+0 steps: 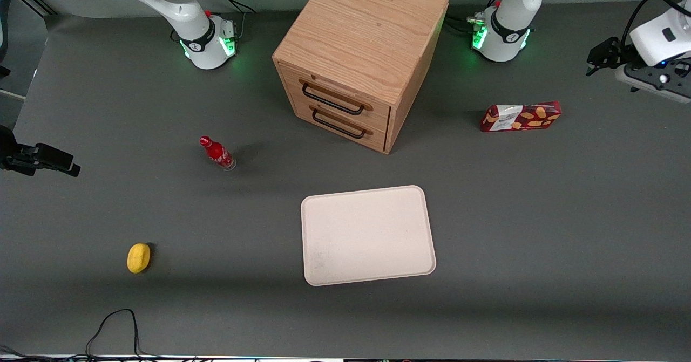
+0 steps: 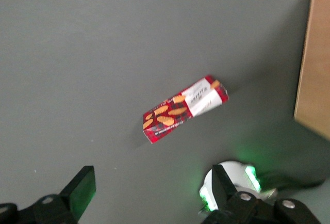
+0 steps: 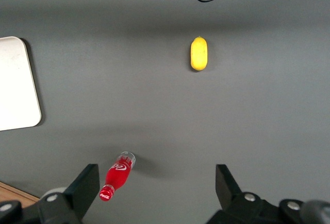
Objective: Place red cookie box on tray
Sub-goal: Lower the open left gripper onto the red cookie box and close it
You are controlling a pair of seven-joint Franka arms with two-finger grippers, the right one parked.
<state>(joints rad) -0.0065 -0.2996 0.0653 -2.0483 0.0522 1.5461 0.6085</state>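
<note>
The red cookie box (image 1: 521,116) lies flat on the grey table beside the wooden drawer cabinet, toward the working arm's end. It also shows in the left wrist view (image 2: 184,108), with its biscuit print and white label facing up. The cream tray (image 1: 367,235) lies nearer the front camera than the cabinet, with nothing on it; its corner shows in the right wrist view (image 3: 15,84). My left gripper (image 1: 607,54) hangs high above the table's working-arm end, a little farther from the front camera than the box. In its own view the gripper (image 2: 153,188) is open and empty, well apart from the box.
The wooden two-drawer cabinet (image 1: 361,54) stands mid-table, its edge in the left wrist view (image 2: 314,64). A small red bottle (image 1: 217,153) and a yellow lemon-like object (image 1: 139,257) lie toward the parked arm's end. The working arm's base (image 1: 499,33) glows green.
</note>
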